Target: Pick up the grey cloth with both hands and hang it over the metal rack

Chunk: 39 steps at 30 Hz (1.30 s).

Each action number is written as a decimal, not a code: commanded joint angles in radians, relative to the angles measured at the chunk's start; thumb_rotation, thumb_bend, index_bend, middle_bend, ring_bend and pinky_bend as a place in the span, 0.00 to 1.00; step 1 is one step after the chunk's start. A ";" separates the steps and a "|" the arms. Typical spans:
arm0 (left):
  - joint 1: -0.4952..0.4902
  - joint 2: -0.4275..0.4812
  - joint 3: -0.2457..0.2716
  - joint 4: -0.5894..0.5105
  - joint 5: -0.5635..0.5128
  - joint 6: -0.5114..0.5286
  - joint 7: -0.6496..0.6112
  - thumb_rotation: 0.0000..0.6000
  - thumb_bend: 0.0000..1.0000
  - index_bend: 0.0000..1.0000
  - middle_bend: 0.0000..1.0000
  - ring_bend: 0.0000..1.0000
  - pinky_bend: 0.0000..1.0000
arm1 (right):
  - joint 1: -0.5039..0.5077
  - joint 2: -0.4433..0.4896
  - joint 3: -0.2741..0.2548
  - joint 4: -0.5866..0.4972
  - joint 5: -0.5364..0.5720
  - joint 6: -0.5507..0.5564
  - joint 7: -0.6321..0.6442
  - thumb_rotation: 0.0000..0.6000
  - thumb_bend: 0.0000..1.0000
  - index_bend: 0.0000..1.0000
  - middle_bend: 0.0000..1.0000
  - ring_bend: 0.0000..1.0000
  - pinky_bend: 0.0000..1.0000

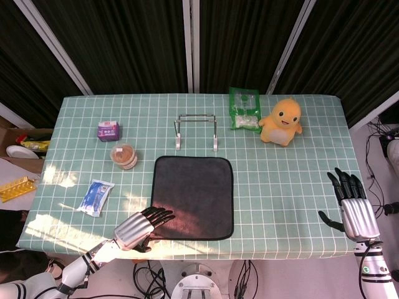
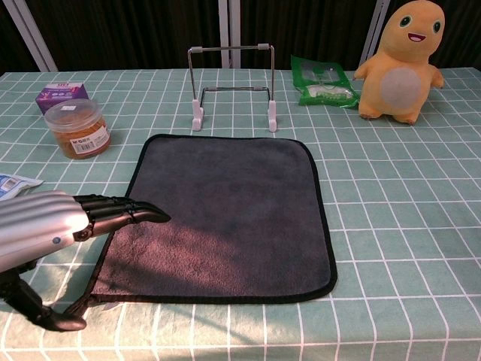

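Dark curtains behind, green checked desk (image 1: 293, 187) in front, and I'm lining up on the cloth.

The grey cloth (image 1: 193, 196) lies flat in the middle of the desk, just in front of the metal rack (image 1: 196, 131), so the lift should be a short carry forward and over the bar. My left hand (image 1: 140, 227) reaches over the cloth's near left corner, fingers (image 2: 124, 210) stretched out above the fabric and the thumb low at the hem, grasping nothing; I can't tell whether the tips touch. My right hand (image 1: 354, 205) hangs well out to the right, fingers spread, holding nothing, far from its corner. I judge that it must come in before any two-handed pinch. The jar (image 1: 124, 156) and plush toy (image 1: 282, 121) stand clear of the path.
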State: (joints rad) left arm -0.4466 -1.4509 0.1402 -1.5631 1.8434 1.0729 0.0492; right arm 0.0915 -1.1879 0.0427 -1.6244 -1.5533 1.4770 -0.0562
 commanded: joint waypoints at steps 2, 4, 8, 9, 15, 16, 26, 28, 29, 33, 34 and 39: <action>-0.004 -0.012 0.001 0.006 -0.016 -0.006 0.014 1.00 0.03 0.06 0.07 0.08 0.18 | -0.002 0.001 -0.001 0.007 -0.001 0.004 0.008 1.00 0.16 0.00 0.00 0.00 0.00; -0.004 -0.016 0.001 0.008 -0.023 -0.004 0.022 1.00 0.03 0.06 0.07 0.08 0.18 | -0.004 0.002 -0.001 0.011 -0.001 0.007 0.014 1.00 0.16 0.00 0.00 0.00 0.00; -0.006 -0.025 0.002 0.010 -0.033 0.000 0.033 1.00 0.03 0.07 0.07 0.08 0.18 | -0.005 0.006 -0.002 0.015 -0.001 0.008 0.018 1.00 0.16 0.00 0.00 0.00 0.00; -0.006 -0.027 0.002 0.008 -0.035 0.002 0.037 1.00 0.03 0.07 0.07 0.08 0.18 | -0.005 0.007 -0.002 0.016 -0.001 0.009 0.020 1.00 0.15 0.00 0.00 0.00 0.00; -0.017 -0.041 -0.004 0.017 -0.055 -0.008 0.060 1.00 0.05 0.12 0.07 0.08 0.18 | -0.005 0.002 -0.001 0.020 0.004 0.005 0.020 1.00 0.16 0.00 0.00 0.00 0.00; -0.018 -0.042 -0.005 0.018 -0.059 -0.011 0.062 1.00 0.05 0.13 0.07 0.08 0.18 | -0.005 0.000 -0.002 0.020 0.004 0.004 0.018 1.00 0.16 0.00 0.00 0.00 0.00; -0.020 -0.041 -0.011 0.017 -0.096 -0.010 0.106 1.00 0.10 0.22 0.07 0.08 0.18 | -0.002 -0.005 -0.003 0.016 0.006 -0.004 0.004 1.00 0.16 0.00 0.00 0.00 0.00; -0.021 -0.042 -0.010 0.015 -0.099 -0.009 0.112 1.00 0.13 0.22 0.07 0.08 0.18 | -0.002 -0.005 -0.004 0.017 0.007 -0.004 0.004 1.00 0.16 0.00 0.00 0.00 0.00; -0.021 -0.042 -0.011 0.014 -0.100 -0.007 0.114 1.00 0.14 0.22 0.07 0.08 0.18 | -0.002 -0.006 -0.004 0.017 0.008 -0.004 0.005 1.00 0.16 0.00 0.00 0.00 0.00; -0.021 -0.050 -0.012 0.020 -0.104 -0.001 0.129 1.00 0.18 0.23 0.07 0.08 0.18 | -0.003 -0.006 -0.005 0.021 0.009 -0.005 0.007 1.00 0.16 0.00 0.00 0.00 0.00; -0.021 -0.053 -0.012 0.024 -0.103 0.000 0.136 1.00 0.19 0.23 0.07 0.08 0.18 | -0.003 -0.006 -0.005 0.021 0.009 -0.005 0.007 1.00 0.16 0.00 0.00 0.00 0.00; -0.024 -0.071 -0.012 0.032 -0.108 -0.003 0.157 1.00 0.25 0.25 0.07 0.08 0.18 | -0.003 -0.005 -0.005 0.022 0.009 -0.005 0.011 1.00 0.16 0.00 0.00 0.00 0.00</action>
State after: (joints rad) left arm -0.4699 -1.5211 0.1284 -1.5316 1.7364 1.0699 0.2055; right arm 0.0889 -1.1924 0.0382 -1.6024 -1.5438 1.4715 -0.0455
